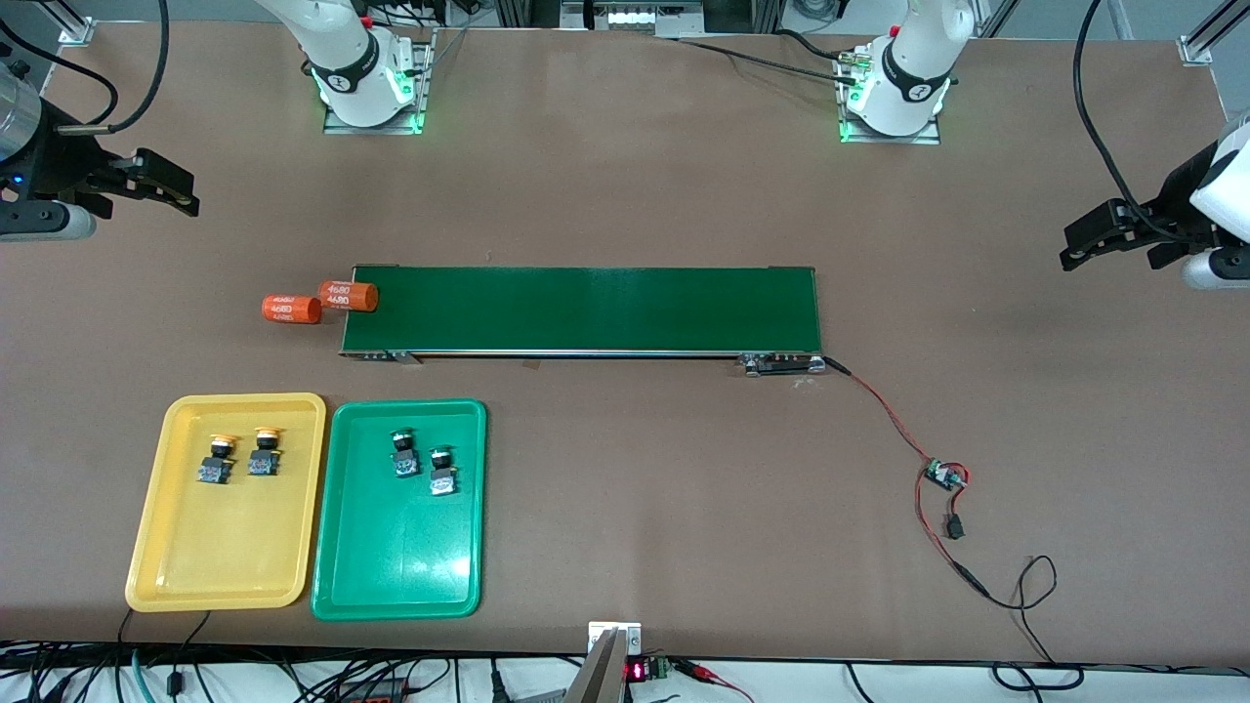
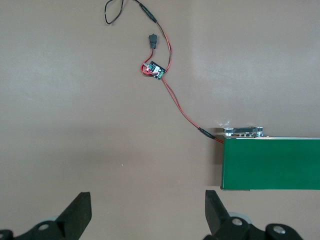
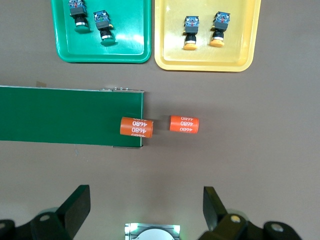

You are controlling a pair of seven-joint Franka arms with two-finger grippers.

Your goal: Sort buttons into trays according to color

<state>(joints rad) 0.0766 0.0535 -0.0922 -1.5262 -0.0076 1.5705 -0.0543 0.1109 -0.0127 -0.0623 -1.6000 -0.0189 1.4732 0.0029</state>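
Two yellow-capped buttons (image 1: 217,459) (image 1: 264,452) lie side by side in the yellow tray (image 1: 220,557). Beside it, the green tray (image 1: 395,561) holds two green-capped buttons (image 1: 404,454) (image 1: 442,472). The right wrist view shows both trays, the green tray (image 3: 105,56) and the yellow tray (image 3: 200,65), with the buttons in them. My right gripper (image 1: 184,192) (image 3: 146,200) hangs open and empty over the right arm's end of the table. My left gripper (image 1: 1079,246) (image 2: 148,205) hangs open and empty over the left arm's end.
A long dark-green conveyor belt (image 1: 586,310) lies across the middle. One orange "4680" cylinder (image 1: 349,295) rests on its end, another (image 1: 291,309) on the table beside it. A red-black wire with a small circuit board (image 1: 945,475) trails from the belt's other end.
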